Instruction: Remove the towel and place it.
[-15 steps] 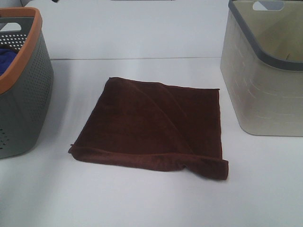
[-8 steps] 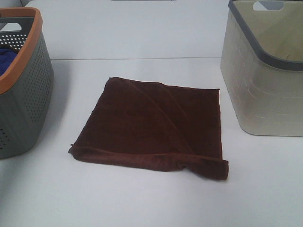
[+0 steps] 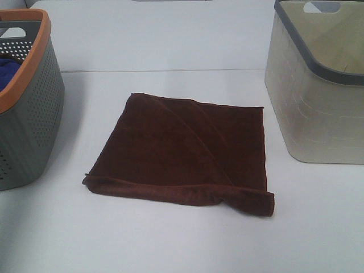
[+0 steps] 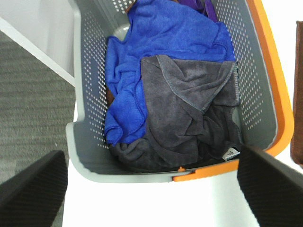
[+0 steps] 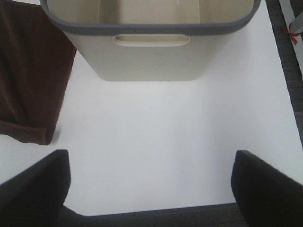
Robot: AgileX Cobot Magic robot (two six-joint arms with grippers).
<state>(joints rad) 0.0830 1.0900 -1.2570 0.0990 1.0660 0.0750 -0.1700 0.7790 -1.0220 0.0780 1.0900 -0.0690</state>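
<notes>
Two baskets flank one towel. At left, a perforated grey plastic basket with an orange rim (image 3: pixel 25 85) holds a blue cloth (image 4: pixel 156 52) and a grey cloth (image 4: pixel 189 113) whose small label is unreadable. The plush reddish-brown towel (image 3: pixel 182 151) lies flat on the white table (image 3: pixel 170 244), between them. At right, a smooth beige basket with a grey rim (image 3: pixel 318 102). Left gripper (image 4: pixel 151 189) and right gripper (image 5: pixel 151 184) both spread, empty.

Nothing has visibly changed between the earlier pictures and now: the towel (image 3: pixel 185 152) lies in the same folded shape on the surface (image 3: pixel 170 239) (same raised corner nearest the camera), with no arm entering the overhead view.
</notes>
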